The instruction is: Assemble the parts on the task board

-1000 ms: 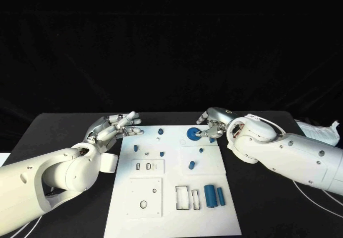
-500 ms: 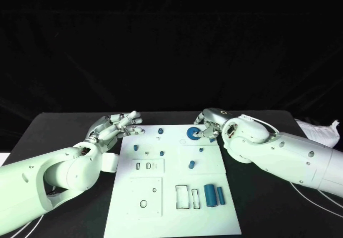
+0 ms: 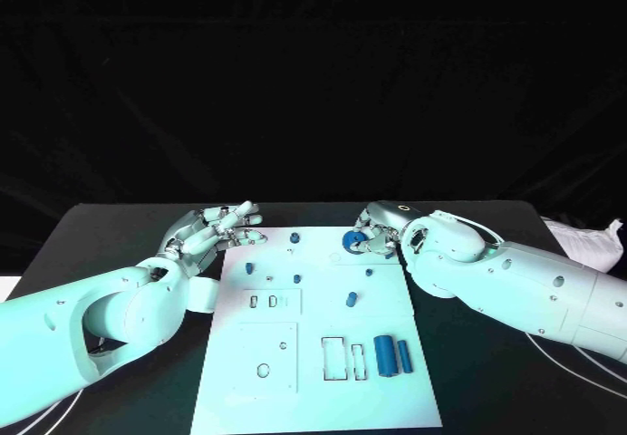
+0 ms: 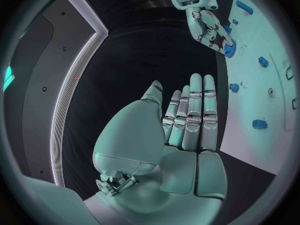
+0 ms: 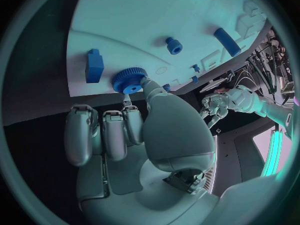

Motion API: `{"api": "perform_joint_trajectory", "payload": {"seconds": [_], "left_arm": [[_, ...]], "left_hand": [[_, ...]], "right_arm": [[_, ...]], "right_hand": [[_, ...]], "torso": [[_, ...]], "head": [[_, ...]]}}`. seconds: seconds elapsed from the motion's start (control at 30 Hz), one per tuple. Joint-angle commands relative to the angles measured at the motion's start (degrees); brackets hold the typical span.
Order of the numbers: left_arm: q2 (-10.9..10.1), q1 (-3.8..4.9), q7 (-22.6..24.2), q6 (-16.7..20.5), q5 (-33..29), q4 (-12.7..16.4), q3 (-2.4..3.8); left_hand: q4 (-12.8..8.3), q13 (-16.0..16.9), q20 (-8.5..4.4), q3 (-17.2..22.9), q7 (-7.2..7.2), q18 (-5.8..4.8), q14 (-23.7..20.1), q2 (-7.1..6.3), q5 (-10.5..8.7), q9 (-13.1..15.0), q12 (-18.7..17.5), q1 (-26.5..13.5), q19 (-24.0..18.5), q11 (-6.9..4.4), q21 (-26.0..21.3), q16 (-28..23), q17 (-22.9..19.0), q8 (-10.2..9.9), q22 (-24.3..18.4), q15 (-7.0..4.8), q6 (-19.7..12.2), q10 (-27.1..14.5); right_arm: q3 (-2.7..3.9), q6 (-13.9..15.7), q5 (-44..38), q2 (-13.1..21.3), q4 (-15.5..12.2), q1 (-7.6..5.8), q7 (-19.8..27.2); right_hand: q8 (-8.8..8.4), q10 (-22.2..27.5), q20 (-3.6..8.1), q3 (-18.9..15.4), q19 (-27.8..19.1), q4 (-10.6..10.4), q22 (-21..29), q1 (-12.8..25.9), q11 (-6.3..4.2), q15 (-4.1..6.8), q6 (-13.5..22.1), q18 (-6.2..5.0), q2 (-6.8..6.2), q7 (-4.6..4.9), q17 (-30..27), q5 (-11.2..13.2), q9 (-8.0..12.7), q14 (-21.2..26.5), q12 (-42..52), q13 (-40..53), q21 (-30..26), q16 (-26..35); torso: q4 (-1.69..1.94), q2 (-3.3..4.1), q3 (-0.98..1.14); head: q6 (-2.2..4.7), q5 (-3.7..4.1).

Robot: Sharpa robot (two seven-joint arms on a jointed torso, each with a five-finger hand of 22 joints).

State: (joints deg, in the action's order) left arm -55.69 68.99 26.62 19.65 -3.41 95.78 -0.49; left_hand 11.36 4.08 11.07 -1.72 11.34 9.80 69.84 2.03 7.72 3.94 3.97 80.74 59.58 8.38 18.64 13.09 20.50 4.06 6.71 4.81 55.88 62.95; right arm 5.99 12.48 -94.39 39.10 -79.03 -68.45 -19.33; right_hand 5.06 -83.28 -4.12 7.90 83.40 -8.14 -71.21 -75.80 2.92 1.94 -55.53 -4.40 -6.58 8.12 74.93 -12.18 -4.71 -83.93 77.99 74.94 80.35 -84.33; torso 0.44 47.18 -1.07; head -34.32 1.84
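The white task board (image 3: 313, 381) lies in the middle of the black table. A round blue gear (image 3: 352, 241) sits on its far right part. My right hand (image 3: 376, 232) pinches this gear (image 5: 129, 80) between thumb and a fingertip, the other fingers curled beside it. My left hand (image 3: 216, 231) hovers by the board's far left corner, fingers straight, holding nothing; the left wrist view shows its flat palm (image 4: 181, 120) with the right hand (image 4: 206, 27) on the gear (image 4: 229, 49) beyond. Small blue parts (image 3: 295, 239) (image 3: 351, 300) dot the board.
Two blue cylinders (image 3: 384, 355) lie side by side near the board's near right, beside rectangular slots (image 3: 333, 359). A blue block (image 5: 94, 65) and a blue peg (image 5: 174, 45) stand close to the gear. Something white and crumpled (image 3: 588, 240) lies at the table's right edge.
My right arm has drawn in a little toward the board, its hand staying on the gear. The left hand has hardly moved.
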Motion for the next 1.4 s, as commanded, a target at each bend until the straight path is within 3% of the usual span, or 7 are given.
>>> {"api": "perform_joint_trajectory", "payload": {"seconds": [0.03,0.53,0.77,1.03,1.17,1.23,1.4], "left_arm": [[0.1,0.07,0.3,-0.8,0.2,0.0,0.03],[0.0,0.07,0.2,-0.7,0.1,-0.1,0.03],[0.0,0.07,0.2,-0.7,0.1,-0.2,0.03],[0.1,0.06,0.2,-0.8,0.1,-0.3,0.03],[0.1,0.06,0.1,-0.8,0.1,-0.2,0.03],[0.1,0.06,0.0,-0.9,0.1,-0.2,0.03],[0.2,0.06,0.0,-0.9,0.1,-0.2,0.03]], "left_hand": [[-0.3,0.0,0.03,-0.1,0.24,0.65,-0.5,-0.13,-0.10,0.0,-0.2,0.5,-0.2,-0.03,-0.4,-0.2,0.1,-0.2,-0.1,0.03,0.0,-0.4],[-0.3,0.0,0.04,0.0,0.26,0.65,-0.5,-0.04,-0.10,0.0,-0.2,0.5,-0.2,-0.03,-0.4,-0.3,0.2,-0.2,-0.1,0.03,0.0,-0.4],[-0.3,0.0,0.04,0.0,0.26,0.65,-0.5,-0.04,-0.10,0.0,-0.2,0.5,-0.2,-0.03,-0.4,-0.3,0.2,-0.2,-0.1,0.03,0.0,-0.4],[-0.4,0.0,0.04,0.0,0.26,0.66,-0.4,0.16,-0.08,0.0,-0.2,0.6,-0.2,-0.03,-0.4,-0.3,0.3,-0.2,-0.1,0.03,0.0,-0.4],[-0.5,0.0,0.04,0.1,0.25,0.67,-0.4,0.19,-0.07,0.0,-0.2,0.7,-0.2,-0.04,-0.4,-0.3,0.4,-0.2,-0.1,0.02,0.0,-0.4],[-0.6,0.0,0.04,0.2,0.27,0.67,-0.4,0.28,-0.05,0.0,-0.2,0.9,-0.2,-0.03,-0.4,-0.4,0.4,-0.2,-0.1,0.01,0.0,-0.4],[-1.1,-0.1,0.01,0.7,0.33,0.68,-0.5,0.78,0.00,0.0,-0.3,1.6,-0.1,-0.01,-0.4,-0.6,0.8,-0.3,-0.1,0.00,-0.1,-0.5]], "right_arm": [[-0.12,-2.5,-0.7,0.0,0.2,0.18,-0.5],[-0.14,-1.7,0.9,0.3,0.2,0.47,-0.5],[-0.14,3.2,0.8,0.1,-0.8,0.55,-0.3],[-0.11,8.3,0.3,-0.6,-3.9,0.60,0.9],[-0.09,9.0,-0.2,-1.5,-5.1,0.62,1.0],[-0.09,8.7,0.0,-2.1,-5.7,0.62,0.9],[-0.09,8.6,0.0,-4.1,-6.3,0.62,0.9]], "right_hand": [[0.32,-0.4,-0.03,-0.1,0.5,0.1,-0.2,-0.5,0.02,-0.37,-0.5,0.83,0.09,-0.06,3.5,0.4,-0.1,-4.0,0.5,4.6,0.3,-0.4],[1.10,-1.0,0.06,0.1,0.8,0.2,-1.4,-0.6,-0.21,-0.23,-2.0,1.02,1.04,-0.35,4.7,-0.5,-0.4,-4.2,1.7,5.9,1.0,-1.0],[2.68,-1.5,0.63,2.4,0.9,1.1,-1.8,-2.3,-1.22,0.55,-5.4,1.07,3.46,-1.51,5.1,-0.9,-1.3,-4.2,2.6,6.9,1.3,-1.2],[2.84,-1.5,0.98,3.7,0.9,1.7,-2.1,-2.8,-1.53,0.85,-6.1,1.12,3.96,-1.81,5.5,-2.5,-1.7,-4.3,2.5,7.0,1.5,-1.3],[2.82,-1.5,1.00,3.8,0.9,1.7,-2.1,-2.8,-1.55,0.86,-6.1,1.13,3.97,-1.82,5.6,-2.6,-1.7,-4.3,2.5,7.0,1.5,-1.3],[2.73,-1.4,1.03,4.0,0.9,1.8,-2.1,-2.8,-1.54,0.88,-5.9,1.13,3.88,-1.78,5.6,-2.6,-1.7,-4.3,2.3,6.8,1.5,-1.4],[2.57,-1.3,1.05,4.2,0.9,1.9,-2.1,-2.7,-1.50,0.87,-5.8,1.14,3.81,-1.73,5.7,-2.5,-1.7,-4.3,2.1,6.7,1.5,-1.4]], "torso": [[-0.04,-0.02,0.01],[-0.04,0.01,0.05],[-0.02,0.00,0.05],[0.06,-0.01,-0.05],[0.20,0.02,-0.06],[0.12,0.04,-0.06],[0.12,0.03,-0.05]], "head": [[-0.10,-0.05],[-0.16,-0.26],[-0.17,-0.27],[-0.21,-0.41],[-0.19,-0.62],[0.12,-1.05],[0.15,-1.38]]}}
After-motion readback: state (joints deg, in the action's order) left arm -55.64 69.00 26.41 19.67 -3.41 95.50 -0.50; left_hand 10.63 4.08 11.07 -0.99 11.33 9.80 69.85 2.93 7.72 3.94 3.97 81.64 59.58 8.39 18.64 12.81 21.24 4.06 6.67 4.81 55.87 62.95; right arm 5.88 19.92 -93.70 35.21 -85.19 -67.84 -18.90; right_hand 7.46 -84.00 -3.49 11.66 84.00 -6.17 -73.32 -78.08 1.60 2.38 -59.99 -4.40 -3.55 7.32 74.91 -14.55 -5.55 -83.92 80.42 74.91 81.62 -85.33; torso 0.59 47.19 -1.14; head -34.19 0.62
